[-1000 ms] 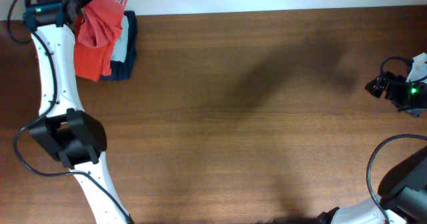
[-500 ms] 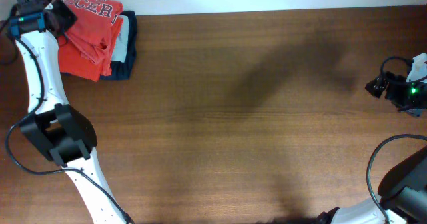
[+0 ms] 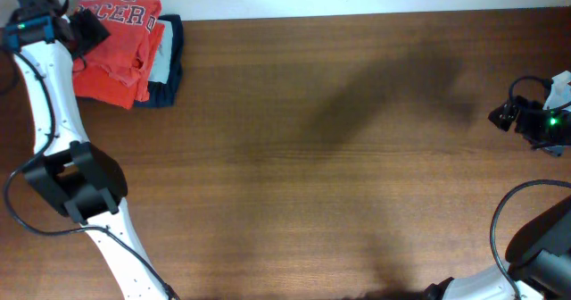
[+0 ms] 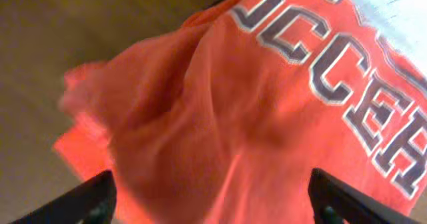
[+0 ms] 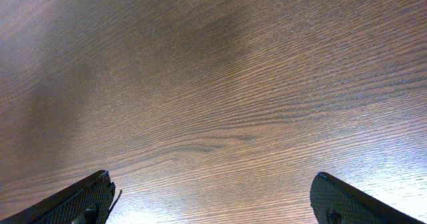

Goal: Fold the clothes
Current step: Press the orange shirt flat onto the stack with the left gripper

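The shirt sits at the table's far left corner, loosely heaped rather than flat, with its printed face up. It rests on a small pile. A navy garment sticks out from under its right side, and a pale grey one shows as a strip between the two. From above, the letters near the back edge read "CCER".

The left wrist view gives the print much closer: on the shirt, big block capitals with a light outline run diagonally and spell "OCCER". The letter before them is cut off at the top edge. A second line of print above that is too cropped to read. The cloth is rumpled, with soft folds running down from the lettering. A brighter orange layer peeks out beneath its lower left edge; I cannot tell whether that is the same garment.

The left gripper hangs at the shirt's left edge over that same corner. In its own camera the left gripper has its fingers spread wide, with nothing pinched between them.

The right gripper is at the table's right edge, well away from the pile. Its camera shows the right gripper also spread wide over bare wood grain.
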